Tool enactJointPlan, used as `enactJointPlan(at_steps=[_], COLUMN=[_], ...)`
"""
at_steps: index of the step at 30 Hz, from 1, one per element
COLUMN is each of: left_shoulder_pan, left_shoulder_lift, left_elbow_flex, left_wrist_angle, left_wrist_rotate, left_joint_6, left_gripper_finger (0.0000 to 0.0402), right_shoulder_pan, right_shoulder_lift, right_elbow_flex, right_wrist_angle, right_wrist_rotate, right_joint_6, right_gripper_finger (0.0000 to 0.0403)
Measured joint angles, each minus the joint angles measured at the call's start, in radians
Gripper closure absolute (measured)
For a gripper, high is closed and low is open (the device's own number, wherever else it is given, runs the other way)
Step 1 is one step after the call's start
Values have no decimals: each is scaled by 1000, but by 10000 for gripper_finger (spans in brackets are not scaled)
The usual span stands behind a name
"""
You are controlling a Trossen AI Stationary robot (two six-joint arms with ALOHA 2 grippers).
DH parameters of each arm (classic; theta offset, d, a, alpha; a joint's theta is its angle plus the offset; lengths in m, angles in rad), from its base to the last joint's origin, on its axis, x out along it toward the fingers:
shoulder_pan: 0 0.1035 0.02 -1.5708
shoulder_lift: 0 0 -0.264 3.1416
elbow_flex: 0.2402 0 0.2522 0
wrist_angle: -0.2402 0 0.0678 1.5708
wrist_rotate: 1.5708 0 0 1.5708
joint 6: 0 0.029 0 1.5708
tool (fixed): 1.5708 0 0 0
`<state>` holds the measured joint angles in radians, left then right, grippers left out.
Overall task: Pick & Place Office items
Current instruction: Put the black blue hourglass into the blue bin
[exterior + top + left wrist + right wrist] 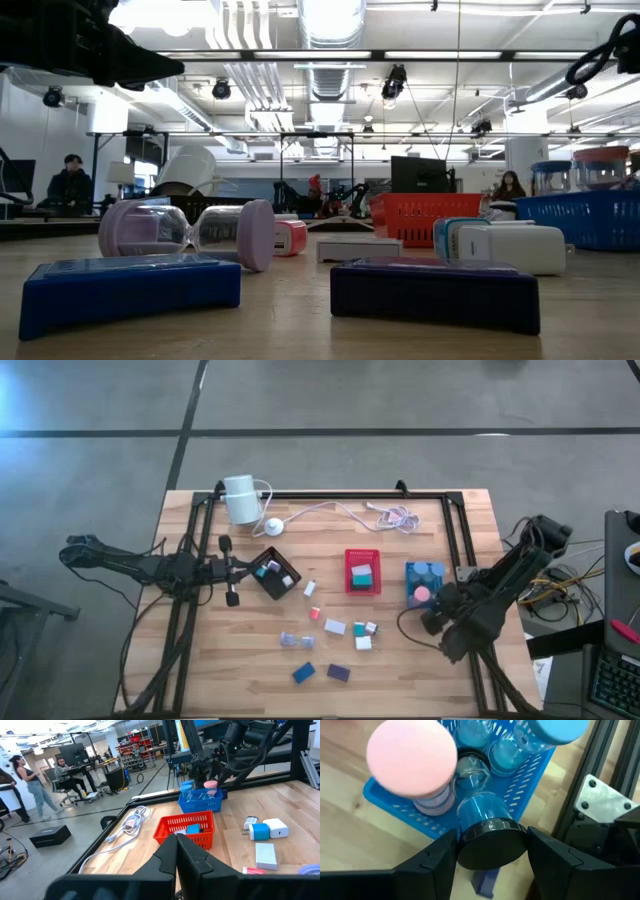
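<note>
Office items lie scattered over the lower middle of the high view. Nearest the front edge are a blue block (304,673) and a purple block (338,673), lying apart. Above them sit a clear capsule with purple ends (294,640) and a cluster of white and teal pieces (363,631), with a white block (335,627) and a small red piece (314,613) just beyond.

Further up, three trays hold sorted pieces, which looks like the point of the layout: a black tray (274,573) at centre left, a red tray (363,571) with a teal block in it, and a blue tray (423,582) at centre right packed with upright capsules, one pink-capped (422,594).

At right of the high view, the right gripper (491,851) hangs at the blue tray's near corner. Its fingers (431,861) are clamped on a clear capsule with a black cap (491,840), held cap towards the wrist with the body over the tray's rim. My reading is that it is being set in beside the pink one, so it needs room between its neighbours.

At left of the high view, the left gripper (233,570) waits just beside the black tray with its fingers (168,860) pressed together, holding nothing.

Farthest back, in the upper part of the high view, a white cylinder (240,498) lies with its cable (340,510) trailing right.
</note>
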<state>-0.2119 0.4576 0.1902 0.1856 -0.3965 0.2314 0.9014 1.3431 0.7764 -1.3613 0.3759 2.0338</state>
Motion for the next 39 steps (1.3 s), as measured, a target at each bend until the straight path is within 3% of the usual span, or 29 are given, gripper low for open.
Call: enactJointPlan(at_steps=[11, 26, 39], left_shoulder_pan=[0, 0, 0], left_shoulder_lift=[0, 0, 6], left_elbow_flex=[0, 0, 0], left_wrist_angle=[0, 0, -3], left_wrist_rotate=[0, 0, 0], left_joint_6=[0, 0, -1], left_gripper_finger=[392, 392, 392], right_shoulder_pan=[-150, -583, -740], right_shoulder_lift=[-119, -153, -99], right_elbow_flex=[46, 104, 100], right_wrist_angle=[-22, -23, -17], right_wrist_rotate=[-136, -298, -413], right_joint_6=[-267, -863, -1036], right_gripper_finger=[206, 205, 201])
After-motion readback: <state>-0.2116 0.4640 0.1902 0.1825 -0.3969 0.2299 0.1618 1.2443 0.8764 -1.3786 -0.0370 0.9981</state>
